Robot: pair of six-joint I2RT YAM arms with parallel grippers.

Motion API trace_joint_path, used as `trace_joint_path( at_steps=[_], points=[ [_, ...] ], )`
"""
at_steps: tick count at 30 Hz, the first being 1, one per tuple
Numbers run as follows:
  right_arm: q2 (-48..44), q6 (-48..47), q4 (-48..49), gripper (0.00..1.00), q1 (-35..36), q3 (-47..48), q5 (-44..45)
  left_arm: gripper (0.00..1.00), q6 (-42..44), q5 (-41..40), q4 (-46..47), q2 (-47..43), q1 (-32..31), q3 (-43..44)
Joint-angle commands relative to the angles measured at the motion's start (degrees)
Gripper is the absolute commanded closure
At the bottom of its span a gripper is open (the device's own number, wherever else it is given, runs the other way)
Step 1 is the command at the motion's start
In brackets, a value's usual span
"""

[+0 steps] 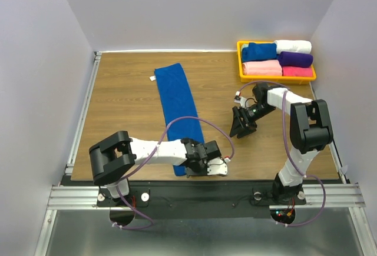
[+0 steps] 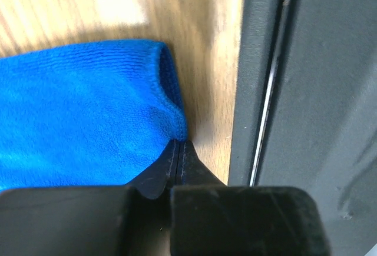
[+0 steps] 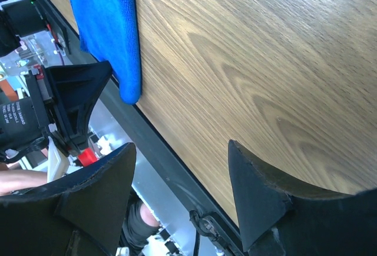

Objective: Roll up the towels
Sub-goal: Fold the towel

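A long royal-blue towel [image 1: 177, 106] lies flat on the wooden table, running from the far middle to the near edge. My left gripper [image 1: 191, 163] sits low at its near end. In the left wrist view its jaws are pressed together [image 2: 178, 145] on the towel's [image 2: 82, 115] near corner, where the hem puckers into the tips. My right gripper [image 1: 241, 126] hovers to the right of the towel, open with nothing between its fingers [image 3: 181, 145]. Its view shows the towel's near end [image 3: 112, 26] at the table edge. A second blue towel [image 1: 259, 51] lies rolled in the yellow tray.
The yellow tray [image 1: 240, 62] at the far right corner also holds white [image 1: 293, 46], purple [image 1: 294, 59] and pink [image 1: 262, 67] rolled towels. A black rail [image 2: 294, 91] runs along the table's near edge, right beside the left gripper. A small white tag [image 1: 152, 78] lies by the towel's far end.
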Motion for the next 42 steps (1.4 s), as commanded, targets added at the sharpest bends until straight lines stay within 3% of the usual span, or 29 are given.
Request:
trace_joint_path(
  at_steps=[1, 7, 12, 17, 20, 29, 36, 42],
  points=[
    [-0.5, -0.5, -1.4, 0.32, -0.3, 2.2, -0.6, 1.00, 4.1, 9.2, -0.1, -2.2, -0.6, 1.5],
    [-1.4, -0.2, -1.7, 0.32, -0.4, 2.6, -0.9, 1.00, 4.9, 17.9, -3.5, -6.1, -3.4, 3.8],
    [-0.8, -0.4, -1.9, 0.32, -0.4, 3.0, -1.0, 1.00, 7.6, 18.2, -6.5, -7.3, -2.9, 6.2],
    [-0.1, -0.4, -2.1, 0.32, -0.3, 3.7, -1.4, 1.00, 12.4, 20.9, -12.0, -7.5, 3.1, 11.9],
    [0.7, -0.4, -2.1, 0.32, -0.4, 4.2, -1.7, 1.00, 15.7, 20.8, -14.3, -5.7, 10.0, 15.2],
    [1.6, -0.5, -2.4, 0.32, -0.3, 5.2, -2.4, 1.00, 24.1, 16.8, -13.4, 2.2, 24.9, 21.3],
    [1.5, -1.2, -2.8, 0.32, -0.3, 5.0, -2.2, 1.00, 25.9, 15.0, -9.4, 7.5, 30.3, 21.7],
    [1.9, -1.7, -3.0, 0.32, -0.4, 4.5, -2.4, 1.00, 26.3, 14.4, -8.2, 9.3, 31.3, 22.8]
  ],
)
